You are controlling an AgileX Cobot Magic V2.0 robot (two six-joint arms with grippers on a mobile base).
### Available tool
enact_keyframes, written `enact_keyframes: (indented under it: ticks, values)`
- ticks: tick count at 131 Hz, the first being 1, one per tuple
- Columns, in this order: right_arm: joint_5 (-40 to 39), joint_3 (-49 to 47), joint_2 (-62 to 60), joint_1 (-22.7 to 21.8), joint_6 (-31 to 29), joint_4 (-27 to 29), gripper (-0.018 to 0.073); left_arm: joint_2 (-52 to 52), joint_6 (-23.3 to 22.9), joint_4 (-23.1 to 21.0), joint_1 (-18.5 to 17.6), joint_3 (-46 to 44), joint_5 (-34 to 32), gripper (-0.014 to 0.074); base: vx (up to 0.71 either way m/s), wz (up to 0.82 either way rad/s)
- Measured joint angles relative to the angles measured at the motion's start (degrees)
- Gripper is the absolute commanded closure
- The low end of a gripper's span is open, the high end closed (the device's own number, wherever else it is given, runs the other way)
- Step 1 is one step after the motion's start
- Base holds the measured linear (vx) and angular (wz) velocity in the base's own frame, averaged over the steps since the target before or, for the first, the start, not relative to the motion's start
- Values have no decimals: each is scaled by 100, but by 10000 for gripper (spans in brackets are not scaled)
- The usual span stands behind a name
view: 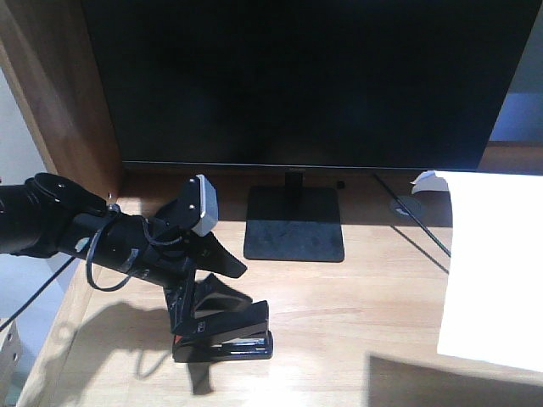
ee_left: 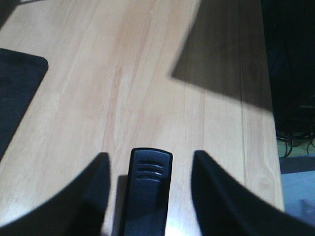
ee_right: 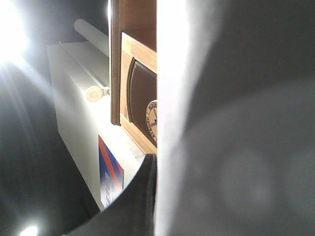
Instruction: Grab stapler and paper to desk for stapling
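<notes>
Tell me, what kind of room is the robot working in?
Probably an office or a study. There is a wooden desk with a big dark computer monitor standing on it, and a black stapler and a white sheet of paper are there too.

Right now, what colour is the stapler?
The stapler is black; the front view shows it best.

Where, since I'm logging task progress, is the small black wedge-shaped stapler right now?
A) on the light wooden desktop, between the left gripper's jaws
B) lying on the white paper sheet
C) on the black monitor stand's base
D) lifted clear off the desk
A: the stapler rests on the wooden desktop, and the left gripper has its jaws open on either side of it.
</notes>
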Motion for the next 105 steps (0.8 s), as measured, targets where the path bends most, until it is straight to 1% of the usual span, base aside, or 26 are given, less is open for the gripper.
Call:
enact_keyframes:
  ticks: [11, 12, 17, 22, 61, 87, 105]
  values:
    - [0, 0, 0, 0, 0, 0, 566, -64, -2, 7, 0, 0, 5, 489, 0, 0]
    - [0, 0, 0, 0, 0, 0, 566, -73, -2, 7, 0, 0, 5, 515, 0, 0]
    - [0, 0, 0, 0, 0, 0, 566, -86, -6, 17, 0, 0, 5, 550, 0, 0]
    - [0, 0, 0, 0, 0, 0, 566, -98, -6, 17, 0, 0, 5, 603, 0, 0]
    - [0, 0, 0, 0, 0, 0, 566, -98, -6, 17, 0, 0, -1, 604, 0, 0]
    - [0, 0, 0, 0, 0, 0, 566, 44, 112, -28, 0, 0, -19, 603, 0, 0]
    - [0, 0, 0, 0, 0, 0, 566, 197, 225, -129, -53, 0, -172, 603, 0, 0]
